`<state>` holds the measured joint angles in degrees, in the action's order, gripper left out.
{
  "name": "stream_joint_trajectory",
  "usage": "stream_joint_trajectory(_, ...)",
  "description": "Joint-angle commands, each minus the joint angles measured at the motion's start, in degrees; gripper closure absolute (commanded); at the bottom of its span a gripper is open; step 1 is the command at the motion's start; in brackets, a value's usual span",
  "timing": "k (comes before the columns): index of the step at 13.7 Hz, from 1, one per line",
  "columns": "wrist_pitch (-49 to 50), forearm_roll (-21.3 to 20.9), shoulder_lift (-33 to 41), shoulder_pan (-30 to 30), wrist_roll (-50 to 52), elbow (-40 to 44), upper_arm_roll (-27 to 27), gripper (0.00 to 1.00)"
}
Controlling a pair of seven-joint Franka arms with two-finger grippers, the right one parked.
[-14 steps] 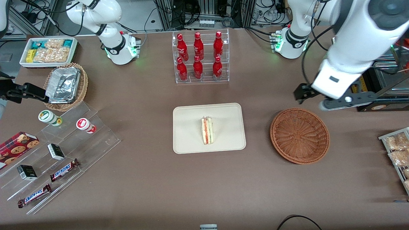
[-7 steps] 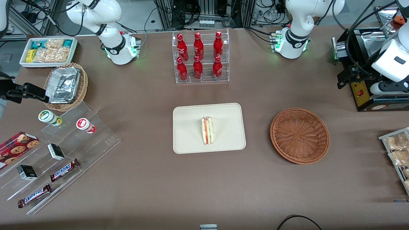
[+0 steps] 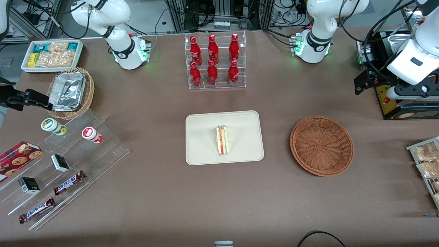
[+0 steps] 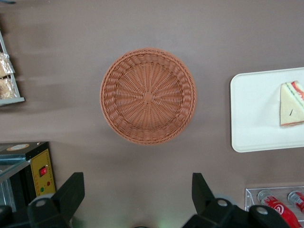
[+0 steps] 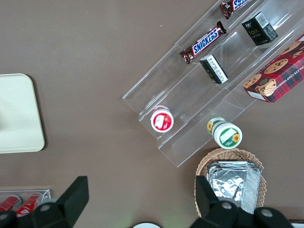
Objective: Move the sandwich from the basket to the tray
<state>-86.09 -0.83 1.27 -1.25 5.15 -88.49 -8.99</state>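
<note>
At the upper left of the front view sits a white bin of snack packets [image 3: 51, 55], with a lighter wicker basket of foil trays [image 3: 70, 92] just below it. Lower left, clear stepped shelves [image 3: 68, 164] carry snack bars and small boxes. At upper centre a clear rack of red bottles [image 3: 215, 61] stands on the counter [image 3: 154, 199].

In the middle of the frame lies the tray [image 3: 205, 151], and the sandwich [image 3: 222, 140] rests on it, about at its centre, cut edge with red and green layers showing. To the right of the tray, well apart from it, is the basket [image 3: 321, 145]; nothing lies in it. By this the placing looks done.

At the upper right edge the working arm's gripper [image 3: 363, 82] hangs high above the counter, near a black box [image 3: 394, 103], away from both tray and basket. In the left wrist view its two fingers [image 4: 71, 194] stand wide apart with nothing between them, and the basket [image 4: 148, 96] shows below.

The sandwich is likely light, soft and easily crushed, with layers that may slide. Were it to be handled again, a gentle hold across the two flat bread faces, near the middle of the wedge, would seem safest.
</note>
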Motion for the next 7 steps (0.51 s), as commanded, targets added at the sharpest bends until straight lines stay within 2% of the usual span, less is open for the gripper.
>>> stream_joint_trajectory(1,0.6,-0.1,-3.5,0.1,1.0,5.0,-0.3,0.0)
stream_joint_trajectory(7,1.3,0.6,-3.8,1.5,-0.9,5.9,3.7,0.0)
